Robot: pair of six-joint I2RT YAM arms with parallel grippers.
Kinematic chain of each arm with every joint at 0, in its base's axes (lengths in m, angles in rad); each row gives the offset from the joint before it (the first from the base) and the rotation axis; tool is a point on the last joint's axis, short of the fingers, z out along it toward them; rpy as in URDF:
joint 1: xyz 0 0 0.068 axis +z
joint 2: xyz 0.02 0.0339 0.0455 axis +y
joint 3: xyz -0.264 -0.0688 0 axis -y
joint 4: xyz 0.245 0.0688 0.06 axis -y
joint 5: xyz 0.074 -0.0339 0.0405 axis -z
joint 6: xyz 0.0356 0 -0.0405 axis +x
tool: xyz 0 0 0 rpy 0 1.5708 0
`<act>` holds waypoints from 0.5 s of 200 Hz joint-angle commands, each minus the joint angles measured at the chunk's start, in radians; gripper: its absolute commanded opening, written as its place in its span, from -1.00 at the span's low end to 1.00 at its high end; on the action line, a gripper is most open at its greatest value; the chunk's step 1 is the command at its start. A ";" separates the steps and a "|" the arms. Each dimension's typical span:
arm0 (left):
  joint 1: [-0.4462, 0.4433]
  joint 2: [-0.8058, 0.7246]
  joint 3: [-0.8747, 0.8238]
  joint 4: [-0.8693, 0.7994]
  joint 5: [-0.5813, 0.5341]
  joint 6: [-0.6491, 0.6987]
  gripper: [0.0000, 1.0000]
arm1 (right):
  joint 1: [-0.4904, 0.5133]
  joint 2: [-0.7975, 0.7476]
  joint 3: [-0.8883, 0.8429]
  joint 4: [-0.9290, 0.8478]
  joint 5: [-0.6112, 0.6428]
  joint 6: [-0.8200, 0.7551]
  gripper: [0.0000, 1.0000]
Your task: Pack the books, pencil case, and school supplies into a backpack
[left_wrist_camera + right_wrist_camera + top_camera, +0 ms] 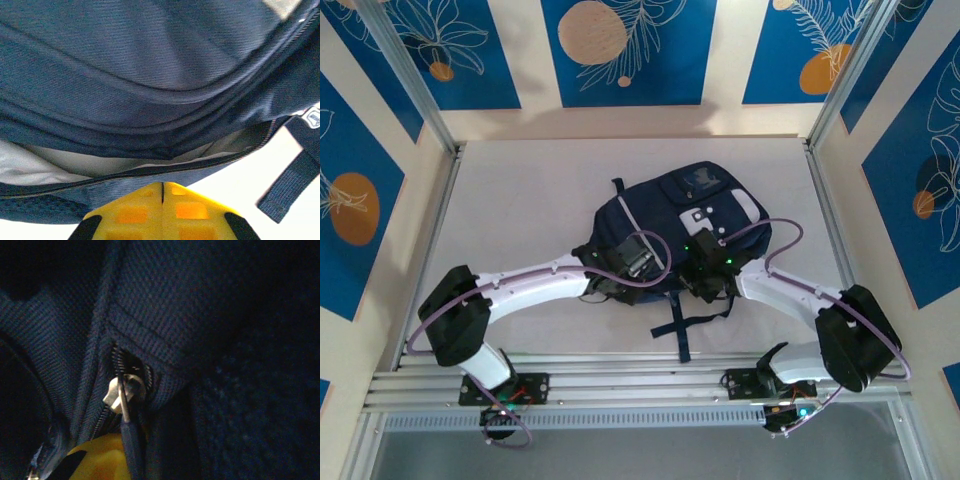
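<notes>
- Backpack [670,215] is laid flat on the counter [520,200].
- Left claw [162,186] is pressed together at its edge.
- Right claw [705,278] is set against the zipper pull [122,390]; its grip cannot be told.

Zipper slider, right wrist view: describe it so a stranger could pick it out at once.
Start at the navy backpack lying on the table. Along its dark zipper track sits the zipper slider, a small metal piece. Its pale silver shine stands out against the dark blue fabric around it.
</notes>
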 commanded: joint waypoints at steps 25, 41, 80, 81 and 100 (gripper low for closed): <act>0.059 -0.062 -0.041 -0.036 -0.045 0.045 -1.00 | -0.074 -0.042 -0.023 -0.049 0.041 -0.033 -1.00; 0.085 -0.094 -0.057 -0.029 -0.037 0.053 -1.00 | -0.096 -0.047 -0.016 -0.046 0.013 -0.063 -1.00; 0.152 -0.159 -0.102 -0.002 0.015 0.062 -1.00 | -0.115 -0.058 0.011 -0.058 -0.026 -0.113 -1.00; 0.153 -0.160 -0.102 -0.002 0.016 0.063 -1.00 | -0.114 -0.060 0.012 -0.057 -0.029 -0.114 -1.00; 0.162 -0.192 -0.122 0.019 0.070 0.072 -1.00 | -0.118 -0.061 0.017 -0.042 -0.066 -0.126 -1.00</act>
